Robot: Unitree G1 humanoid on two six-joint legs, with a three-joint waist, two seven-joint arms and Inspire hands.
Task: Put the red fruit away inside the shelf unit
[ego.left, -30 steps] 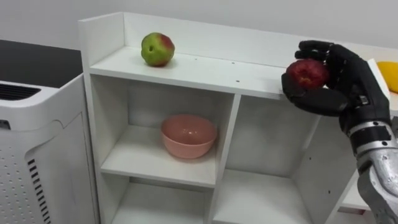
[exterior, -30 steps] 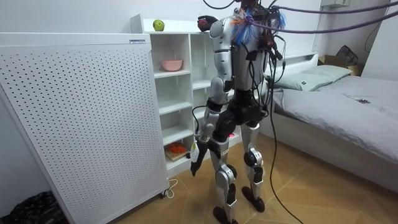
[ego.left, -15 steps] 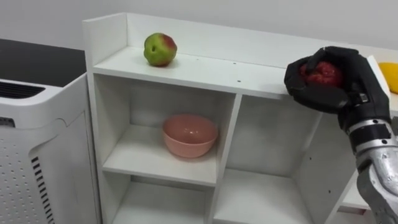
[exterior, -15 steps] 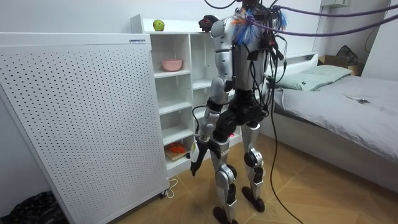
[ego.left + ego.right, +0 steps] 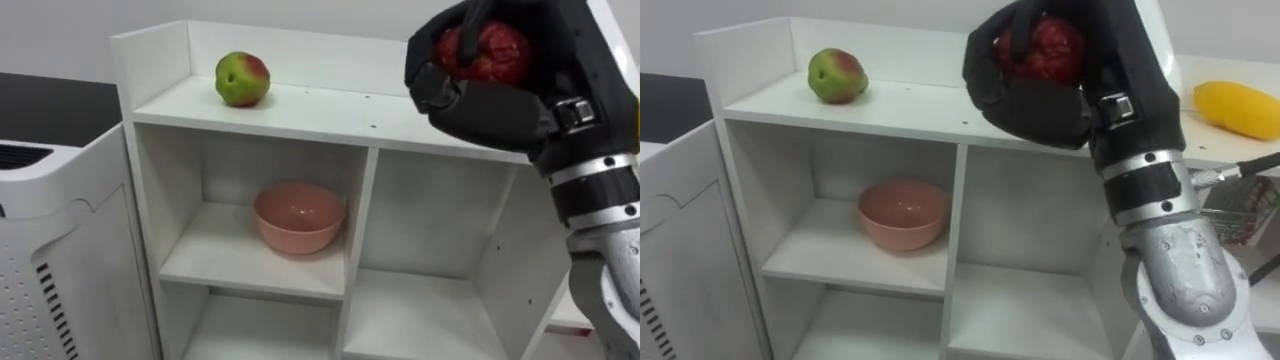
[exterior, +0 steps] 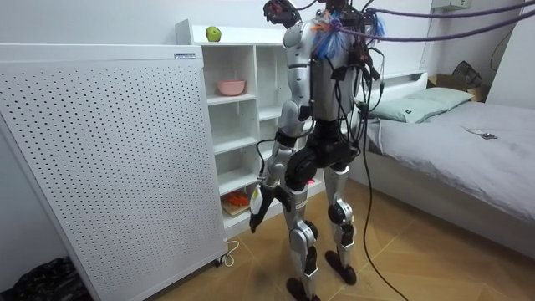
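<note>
Right hand [image 5: 492, 105], black and five-fingered, is curling tightly around a dark red round fruit [image 5: 487, 48], holding it high in front of the white open-fronted closet [image 5: 330, 108], above the level of its top board. On that board a green-and-red apple [image 5: 241, 79] is sitting toward the left end and a yellow fruit [image 5: 1238, 106] toward the right, well apart, with bare board between them. A pink round bowl [image 5: 298, 217] is resting in the upper left compartment. The robot is standing close to the closet, its left hand [image 6: 257, 216] hanging low by its thigh. Placing looks to be the step in hand: the red fruit is probably best carried away from the top board, clear of the front edge, and lowered in front of the closet, most likely to the pink bowl, before the fingers let go, since a round fruit may roll.
</note>
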